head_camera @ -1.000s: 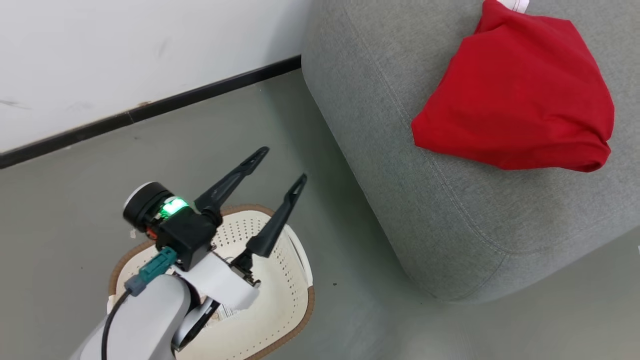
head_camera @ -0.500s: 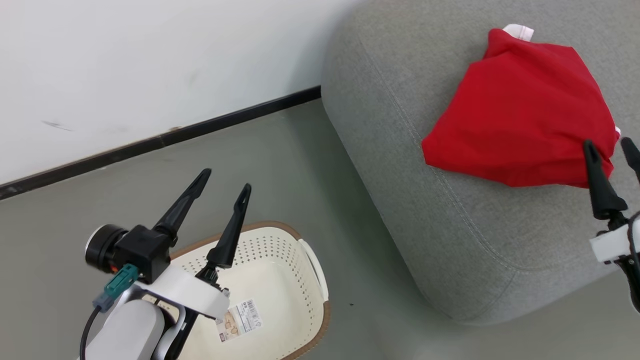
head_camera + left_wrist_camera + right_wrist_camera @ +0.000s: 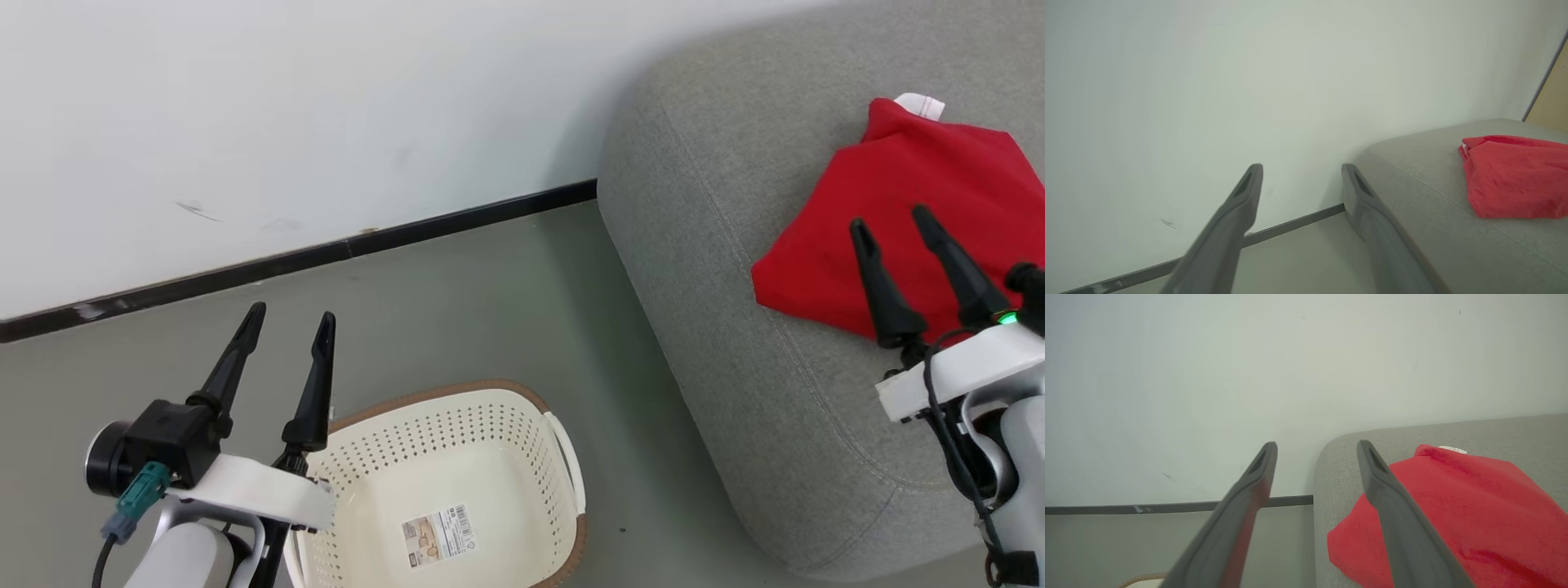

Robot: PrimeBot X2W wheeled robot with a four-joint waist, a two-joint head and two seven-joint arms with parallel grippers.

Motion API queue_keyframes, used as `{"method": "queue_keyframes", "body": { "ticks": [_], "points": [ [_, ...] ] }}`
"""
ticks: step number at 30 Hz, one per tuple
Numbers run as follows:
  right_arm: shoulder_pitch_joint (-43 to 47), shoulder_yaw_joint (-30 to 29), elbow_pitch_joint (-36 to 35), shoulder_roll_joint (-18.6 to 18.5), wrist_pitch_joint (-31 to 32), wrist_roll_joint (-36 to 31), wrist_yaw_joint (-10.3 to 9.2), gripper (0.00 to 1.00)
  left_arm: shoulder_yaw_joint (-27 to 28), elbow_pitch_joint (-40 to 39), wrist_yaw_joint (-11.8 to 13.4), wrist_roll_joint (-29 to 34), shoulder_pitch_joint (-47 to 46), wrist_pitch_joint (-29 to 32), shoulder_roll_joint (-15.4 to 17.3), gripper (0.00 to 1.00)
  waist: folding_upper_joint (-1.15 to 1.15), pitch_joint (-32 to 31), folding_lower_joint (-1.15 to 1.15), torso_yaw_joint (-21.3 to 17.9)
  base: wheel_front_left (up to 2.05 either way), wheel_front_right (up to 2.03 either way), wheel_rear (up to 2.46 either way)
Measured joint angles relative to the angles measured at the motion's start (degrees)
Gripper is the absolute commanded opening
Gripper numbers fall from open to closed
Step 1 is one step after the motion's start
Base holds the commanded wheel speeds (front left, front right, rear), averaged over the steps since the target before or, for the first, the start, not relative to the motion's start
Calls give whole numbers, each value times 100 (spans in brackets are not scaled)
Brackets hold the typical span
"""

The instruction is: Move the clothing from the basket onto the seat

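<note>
A red piece of clothing (image 3: 906, 216) (image 3: 1511, 179) (image 3: 1457, 514) lies crumpled on the grey seat (image 3: 735, 269) (image 3: 1429, 192) (image 3: 1339, 465) at the right. The cream basket (image 3: 457, 441) with its brown rim stands on the floor at bottom centre, holding nothing but a barcode sticker (image 3: 437, 532) on its bottom. My left gripper (image 3: 290, 317) (image 3: 1302, 167) is open, above the basket's left rim, fingers pointing at the wall. My right gripper (image 3: 890, 216) (image 3: 1316, 444) is open, raised over the seat's front, in front of the red clothing.
A white wall (image 3: 286, 122) with a black skirting strip (image 3: 326, 253) runs behind the basket and seat. Grey-green floor (image 3: 457, 310) lies between wall, basket and seat. A sliver of the basket's rim (image 3: 1141, 577) shows at the bottom of the right wrist view.
The head camera has turned and raised, shifting the whole picture. The left gripper has drawn back to the basket's left side. The right gripper has come into view over the seat.
</note>
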Motion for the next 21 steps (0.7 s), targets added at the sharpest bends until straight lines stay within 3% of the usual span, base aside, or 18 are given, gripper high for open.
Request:
{"method": "queue_keyframes", "body": {
  "ticks": [11,21],
  "points": [
    [15,175,-12,347,0,-389,0,100,363,90,269,242,490,0,-170,100,0,-318,0,439,0,0,0],
    [366,159,110,700,0,-553,0,100,500,282,345,350,775,0,-316,100,0,-638,0,765,0,0,0]
  ]
}}
